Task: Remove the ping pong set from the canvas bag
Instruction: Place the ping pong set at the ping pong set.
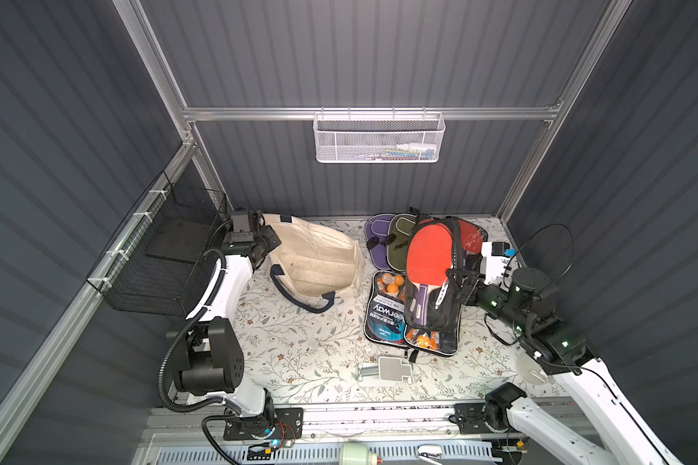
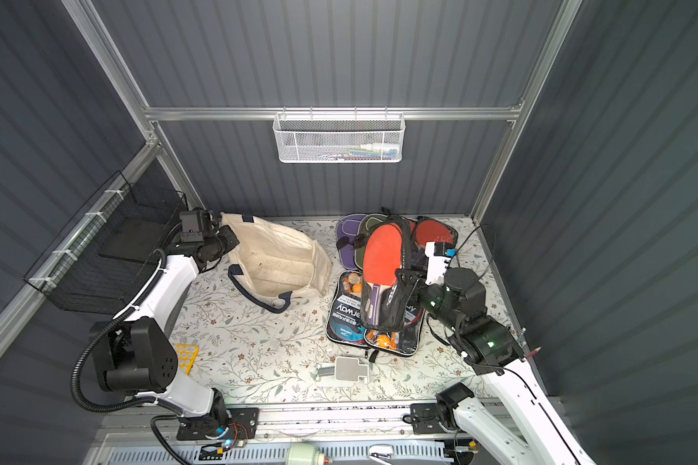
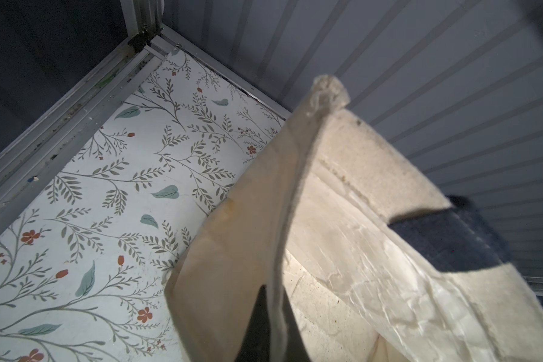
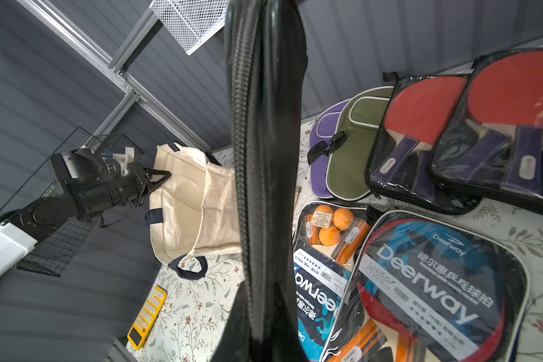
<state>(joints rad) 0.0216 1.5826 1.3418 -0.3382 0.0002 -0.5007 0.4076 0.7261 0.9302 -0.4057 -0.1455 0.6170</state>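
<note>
Left tool (image 4: 166, 177) pinches our cream canvas tote bag (image 1: 319, 257) at the rim; right tool (image 1: 454, 277) grips black-zippered clear paddle case (image 1: 428, 257) (we see other sets (image 1: 383, 318) beneath it).

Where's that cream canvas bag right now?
In both top views the canvas bag sits back-left on the floral table, its rim pinched by the left end effector.

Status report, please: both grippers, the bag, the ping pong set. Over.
Left gripper shut on canvas bag rim. Right gripper shut on ping pong set, out of bag. Other sets piled beneath it.
</note>
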